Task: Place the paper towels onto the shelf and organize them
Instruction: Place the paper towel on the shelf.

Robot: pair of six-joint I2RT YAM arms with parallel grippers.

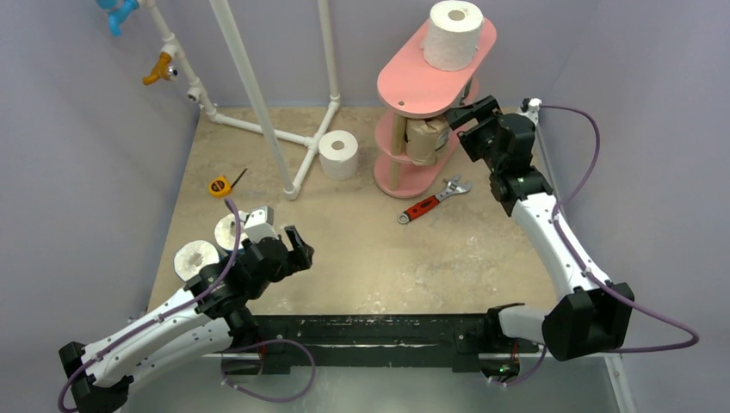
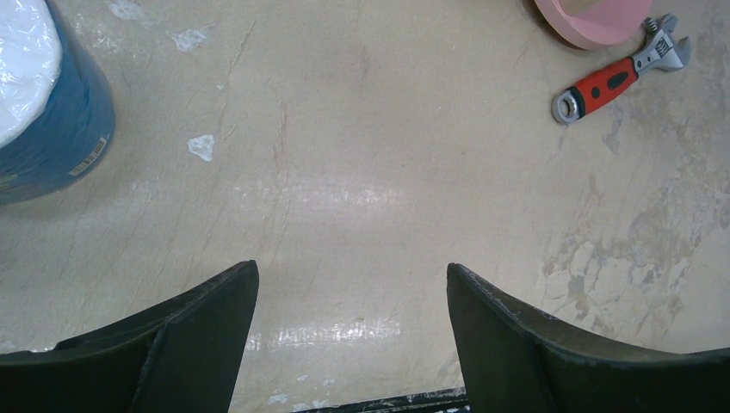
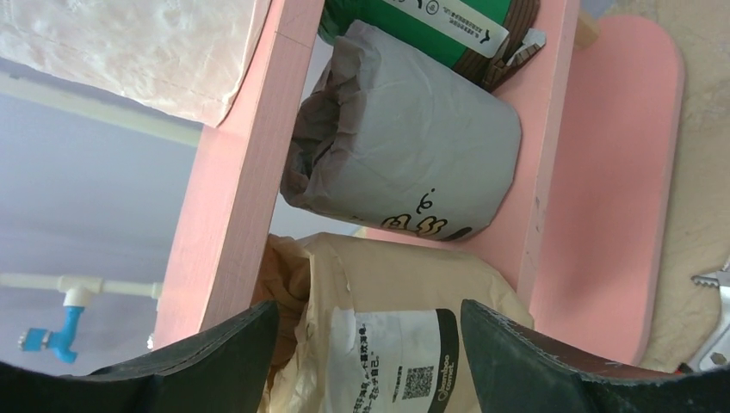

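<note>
The pink shelf (image 1: pixel 413 86) stands at the back right. A white roll (image 1: pixel 454 34) stands on its top board. In the right wrist view the shelf's middle board (image 3: pixel 542 172) holds a tan roll (image 3: pixel 405 344), a grey roll (image 3: pixel 413 163) and a green-wrapped roll (image 3: pixel 413 21). My right gripper (image 1: pixel 460 116) (image 3: pixel 361 314) is open, its fingertips just in front of the tan roll. A white roll (image 1: pixel 338 155) stands on the table. Two wrapped rolls (image 1: pixel 196 256) stand beside my left arm. My left gripper (image 1: pixel 297 249) (image 2: pixel 353 284) is open and empty above the table, with a blue-wrapped roll (image 2: pixel 43 112) to its left.
A red-handled wrench (image 1: pixel 433 200) (image 2: pixel 620 77) lies in front of the shelf base. A yellow tape measure (image 1: pixel 220 185) lies at the left. A white pipe frame (image 1: pixel 258 103) stands at the back left. Walls close in both sides.
</note>
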